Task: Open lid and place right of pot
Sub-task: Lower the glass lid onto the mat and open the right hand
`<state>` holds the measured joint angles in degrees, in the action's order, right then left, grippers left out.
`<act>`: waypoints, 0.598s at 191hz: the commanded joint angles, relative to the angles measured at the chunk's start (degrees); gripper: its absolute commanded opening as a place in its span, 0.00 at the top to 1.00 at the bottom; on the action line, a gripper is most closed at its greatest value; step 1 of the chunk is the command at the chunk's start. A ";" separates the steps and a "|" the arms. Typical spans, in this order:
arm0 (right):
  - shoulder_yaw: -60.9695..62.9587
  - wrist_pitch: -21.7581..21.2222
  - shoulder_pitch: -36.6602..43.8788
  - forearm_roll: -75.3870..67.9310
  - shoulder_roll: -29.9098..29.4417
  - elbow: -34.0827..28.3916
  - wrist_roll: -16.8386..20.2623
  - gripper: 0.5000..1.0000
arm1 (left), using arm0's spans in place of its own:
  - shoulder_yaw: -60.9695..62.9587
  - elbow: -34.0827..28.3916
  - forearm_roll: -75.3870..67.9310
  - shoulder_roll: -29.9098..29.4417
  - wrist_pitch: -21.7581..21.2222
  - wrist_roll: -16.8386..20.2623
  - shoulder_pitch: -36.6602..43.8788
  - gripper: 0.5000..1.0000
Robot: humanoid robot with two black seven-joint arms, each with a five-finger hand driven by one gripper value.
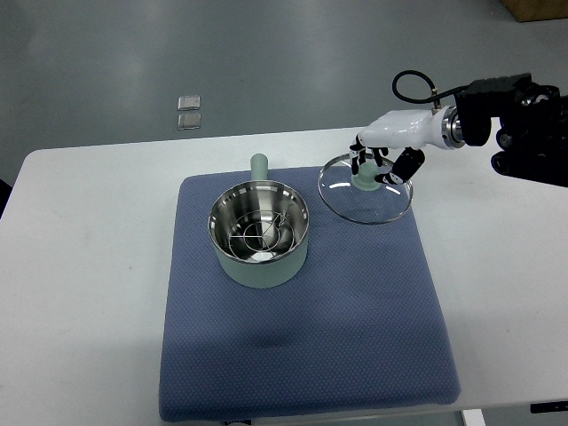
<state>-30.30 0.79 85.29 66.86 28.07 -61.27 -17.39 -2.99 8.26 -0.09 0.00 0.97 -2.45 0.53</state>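
Observation:
A pale green pot (260,235) with a shiny steel inside stands open on the blue mat (302,337), its handle pointing away from me. To its right my right hand (380,164) holds the glass lid (366,188) by its green knob, fingers curled around the knob. The lid is tilted, over the mat's far right corner; I cannot tell whether its rim touches the mat. The right arm comes in from the right edge. The left arm does not show.
The mat lies on a white table (80,266). Two small clear packets (188,112) lie on the grey floor beyond the table's far edge. A brown box corner (537,9) shows at the top right.

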 commanded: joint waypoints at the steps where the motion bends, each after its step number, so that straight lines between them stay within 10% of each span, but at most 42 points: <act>1: 0.15 0.79 -2.58 0.46 -0.21 0.62 0.07 1.00 | 0.00 0.00 0.00 0.00 0.00 -0.01 0.00 0.00; 114: 0.77 2.02 -7.51 0.46 -2.32 2.65 0.16 1.00 | 0.00 0.00 0.00 0.00 0.00 -0.01 0.00 0.00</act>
<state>-29.56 2.82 78.04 67.36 25.95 -58.60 -17.22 -2.99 8.26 -0.09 0.00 0.97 -2.47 0.53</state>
